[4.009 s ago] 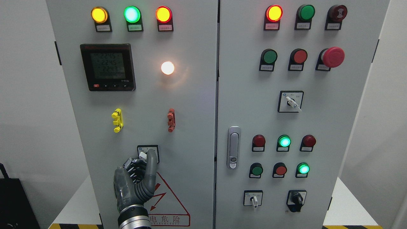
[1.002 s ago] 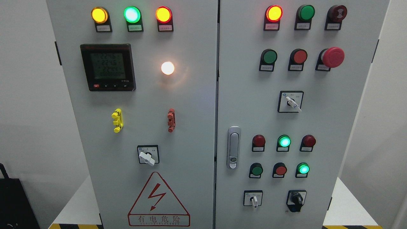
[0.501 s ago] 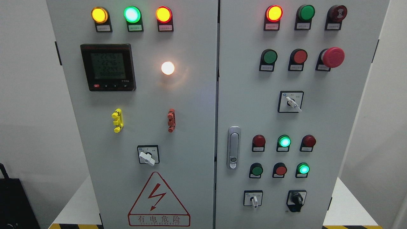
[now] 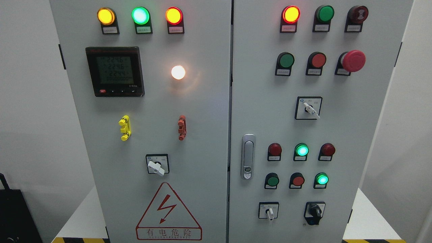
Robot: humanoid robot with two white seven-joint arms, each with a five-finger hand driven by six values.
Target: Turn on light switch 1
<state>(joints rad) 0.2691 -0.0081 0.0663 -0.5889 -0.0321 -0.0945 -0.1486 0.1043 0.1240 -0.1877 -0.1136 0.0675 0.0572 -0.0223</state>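
Left hand: no longer in view; four seconds before, it had been raised at the rotary switch, fingers upright against the knob. Whether its fingers were open or curled at this moment could not be told.
Right hand: out of view throughout.
Switch location: the rotary switch (image 4: 156, 166) sat low on the left door of the cabinet (image 4: 202, 141), just above the red warning triangle (image 4: 168, 212).
Switch state: its white handle lay tilted, pointing down to the right, with nothing touching it; no shift showed over the last second.
Lamp: the white lamp (image 4: 178, 72) beside the meter (image 4: 115, 71) glowed brightly, as it already had while the hand was on the knob.
Other panel: the right door's buttons and selectors showed no change.
Reading: with the arm withdrawn and the lamp lit, the turn looked finished.
Caveat: which control counted as switch 1 could not be read from the small labels.
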